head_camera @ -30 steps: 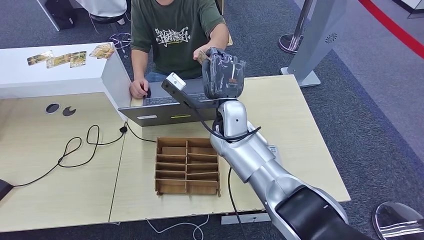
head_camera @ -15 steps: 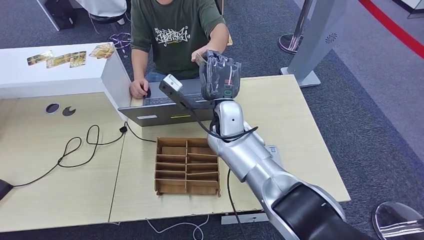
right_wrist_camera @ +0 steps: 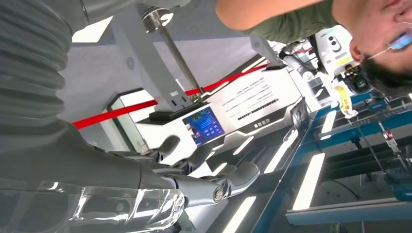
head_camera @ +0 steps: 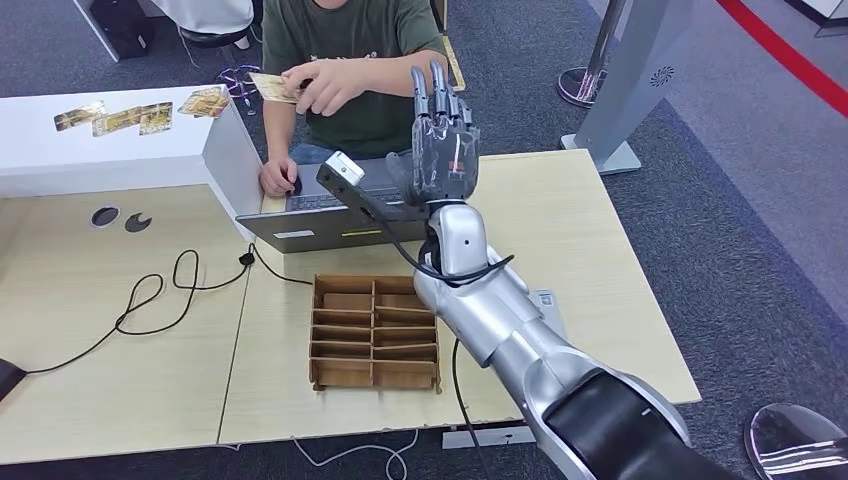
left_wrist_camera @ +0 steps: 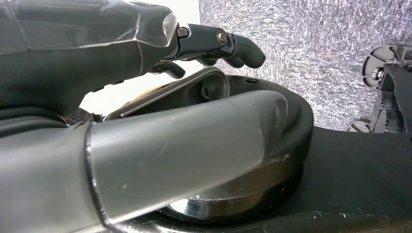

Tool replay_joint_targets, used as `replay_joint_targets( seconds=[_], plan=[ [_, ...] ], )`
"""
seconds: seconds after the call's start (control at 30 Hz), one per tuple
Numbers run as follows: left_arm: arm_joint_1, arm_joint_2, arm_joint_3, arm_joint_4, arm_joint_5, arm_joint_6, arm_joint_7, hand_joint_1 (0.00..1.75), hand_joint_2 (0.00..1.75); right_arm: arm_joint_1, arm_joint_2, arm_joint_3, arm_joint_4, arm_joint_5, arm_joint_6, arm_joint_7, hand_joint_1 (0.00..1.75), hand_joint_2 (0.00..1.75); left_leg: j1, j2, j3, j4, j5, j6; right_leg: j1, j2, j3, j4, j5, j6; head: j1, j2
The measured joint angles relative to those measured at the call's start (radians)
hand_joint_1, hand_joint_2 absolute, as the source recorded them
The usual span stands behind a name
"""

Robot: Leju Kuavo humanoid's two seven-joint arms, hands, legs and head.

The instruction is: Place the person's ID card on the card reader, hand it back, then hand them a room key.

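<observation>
My right hand (head_camera: 443, 135) is raised over the far edge of the desk, fingers straight up and apart, holding nothing. In the right wrist view its fingers (right_wrist_camera: 214, 180) stretch out bare. The person in a green shirt (head_camera: 350, 60) sits behind the desk and holds a yellowish card (head_camera: 268, 87) in a hand (head_camera: 325, 85), up and to the left of my right hand. Several gold-patterned cards (head_camera: 120, 118) lie on the white counter (head_camera: 110, 150) at the far left. My left hand (left_wrist_camera: 145, 43) hangs low, its fingers (left_wrist_camera: 228, 43) slightly bent around nothing.
A grey laptop (head_camera: 320, 215) stands open between me and the person, whose other hand (head_camera: 277, 180) rests on a mouse beside it. A brown cardboard divider tray (head_camera: 375, 332) sits mid-desk by my right forearm (head_camera: 490, 310). A black cable (head_camera: 150, 295) loops across the left desk.
My right hand was holding the card out near the person's hand; the person now has it and has carried it left. My fingers have straightened and spread upward.
</observation>
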Motion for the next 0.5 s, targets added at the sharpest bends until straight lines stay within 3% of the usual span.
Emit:
replay_joint_targets(
  seconds=[0.2, 0.5],
  plan=[
    [0.012, 0.001, 0.0, 0.0, 0.033, 0.0, -0.02, 0.0, 0.0, 0.077, -0.009, -0.012, -0.121, -0.079, 0.0, -0.063, 0.0, 1.75, 0.0, 0.0, 0.0, 0.0, 0.0, 0.0, 0.0, 0.0, 0.0, 0.0, 0.0, 0.0, 0.0, 0.0],
    [0.035, 0.005, 0.0, 0.0, 0.08, 0.01, -0.034, 0.0, 0.0, 0.337, -0.053, -0.09, -0.433, -0.12, 0.0, -0.166, 0.0, 1.75, 0.0, 0.0, -0.001, 0.0, -0.001, 0.001, 0.0, 0.0, 0.0, -0.001, 0.0, 0.0, 0.0, 0.0]
  ],
)
